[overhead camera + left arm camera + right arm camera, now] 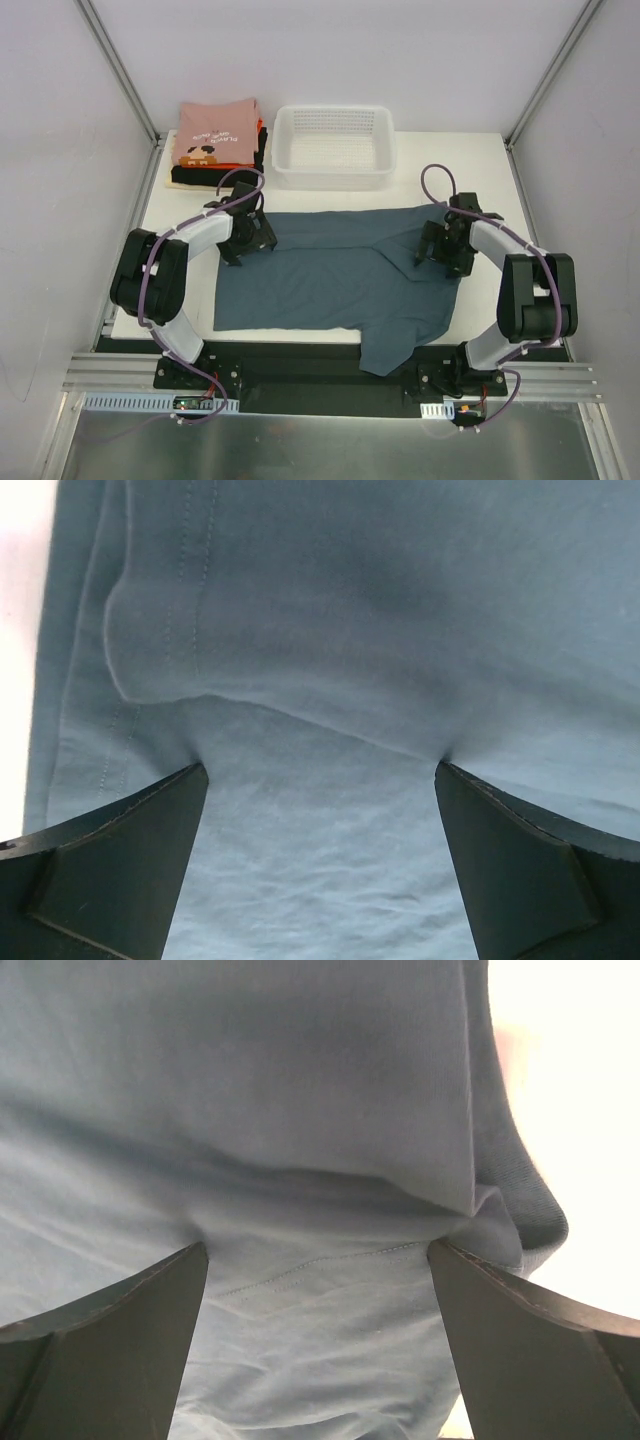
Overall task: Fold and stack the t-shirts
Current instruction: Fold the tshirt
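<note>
T-shirt (330, 280) spread overhead, hem stitching (200, 570) (wrist views only)

White table (470, 180) bears blue-grey t-shirt (330, 275), folded stack (218, 140), basket (335, 178).

We see the blue-grey t-shirt (330, 275) as soft, matt knit cloth with fine stitched hems. The folded t-shirts (215, 140) are cloth too, the pink one printed. The basket (335, 178) is white mesh plastic. The desk (450, 160) looks smooth, matt white. The left gripper (320, 775) has matt black fingers (110, 880).
</note>
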You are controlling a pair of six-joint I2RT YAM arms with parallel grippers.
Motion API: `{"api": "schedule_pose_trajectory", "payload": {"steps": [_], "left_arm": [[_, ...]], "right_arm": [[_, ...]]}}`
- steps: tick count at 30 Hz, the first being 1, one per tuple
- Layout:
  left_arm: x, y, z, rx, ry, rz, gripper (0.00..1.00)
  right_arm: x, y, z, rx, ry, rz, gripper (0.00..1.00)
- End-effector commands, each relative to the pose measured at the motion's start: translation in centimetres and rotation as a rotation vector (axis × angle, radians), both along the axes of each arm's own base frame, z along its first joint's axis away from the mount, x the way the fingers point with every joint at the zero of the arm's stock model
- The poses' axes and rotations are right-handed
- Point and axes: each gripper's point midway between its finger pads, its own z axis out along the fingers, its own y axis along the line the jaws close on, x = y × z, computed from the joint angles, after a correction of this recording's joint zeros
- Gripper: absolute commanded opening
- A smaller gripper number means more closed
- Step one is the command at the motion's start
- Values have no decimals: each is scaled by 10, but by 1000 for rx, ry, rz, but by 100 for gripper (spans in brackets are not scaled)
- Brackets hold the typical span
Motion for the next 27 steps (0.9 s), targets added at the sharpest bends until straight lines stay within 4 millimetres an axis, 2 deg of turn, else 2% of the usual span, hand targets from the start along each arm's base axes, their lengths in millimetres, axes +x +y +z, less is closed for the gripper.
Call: {"api": "schedule_pose_trajectory", "payload": {"steps": [1, 2, 4, 5, 6, 11, 12, 15, 17, 18, 20, 21, 23, 24, 25, 27], "left_arm": [[13, 0, -8, 9, -1, 18, 99], [16, 2, -10, 20, 1, 23, 99], [24, 3, -14, 29, 7, 23, 99], [28, 4, -14, 28, 7, 28, 99], [31, 4, -15, 28, 7, 23, 99], [48, 10, -7, 38, -26, 38, 99], [51, 12, -5, 39, -34, 44, 99], [51, 12, 6, 29, -58, 41, 99], [44, 10, 14, 5, -71, 40, 99], [42, 10, 24, -5, -95, 42, 99], [29, 11, 24, -19, -91, 48, 99], [26, 11, 38, -34, -128, 50, 99], [8, 14, 38, -43, -127, 56, 99], [-6, 18, 42, -49, -145, 60, 99], [-13, 20, 44, -51, -154, 67, 99], [-36, 26, 44, -62, -167, 86, 99]], "right_arm": [[15, -5, -10, -29, 36, -4, 97], [26, -7, -6, -42, 23, -9, 97], [30, -16, -13, -80, 59, -15, 97], [42, -16, -8, -80, 41, -15, 97], [44, -16, -14, -69, 61, -8, 97], [74, -12, -7, -41, 33, 11, 98], [84, -11, 0, -35, 12, 15, 98], [92, -10, 18, -30, -24, 24, 98], [90, -10, 28, -33, -47, 26, 98], [89, -10, 43, -35, -89, 22, 98], [74, -10, 46, -37, -94, 12, 98], [69, -10, 61, -37, -148, 5, 97], [43, -10, 55, -31, -129, -39, 97], [34, -11, 68, -30, -175, -67, 97], [10, -13, 53, -32, -125, -92, 97], [-15, -11, 56, -9, -135, -165, 97]]}}
